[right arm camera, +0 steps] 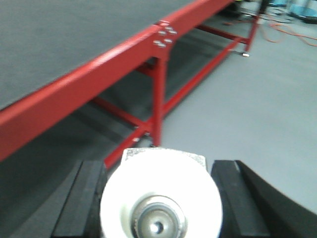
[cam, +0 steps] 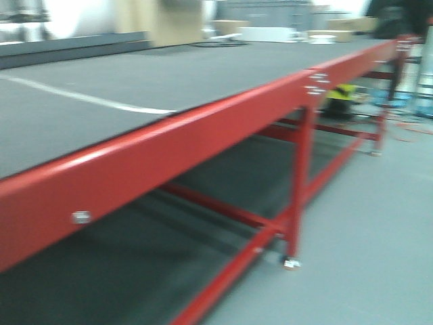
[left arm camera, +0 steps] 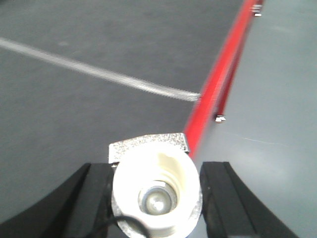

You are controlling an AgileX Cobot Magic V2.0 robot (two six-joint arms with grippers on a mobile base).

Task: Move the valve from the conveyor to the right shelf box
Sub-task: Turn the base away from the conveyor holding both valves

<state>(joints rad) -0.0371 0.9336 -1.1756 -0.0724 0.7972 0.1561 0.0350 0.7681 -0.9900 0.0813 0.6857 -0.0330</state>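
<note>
The conveyor is a wide dark grey belt with a red rail along its near edge and a white line across it. No shelf box shows in any view. My left gripper hangs above the belt close to the red rail, its black fingers holding a white round valve. My right gripper is beside the conveyor over the floor near a red leg, fingers likewise holding a white valve.
Red legs and cross braces stand under the belt on the grey floor. Cardboard boxes and white items sit at the belt's far end. A yellow-black object lies under the far end. Orange cables trail on the floor.
</note>
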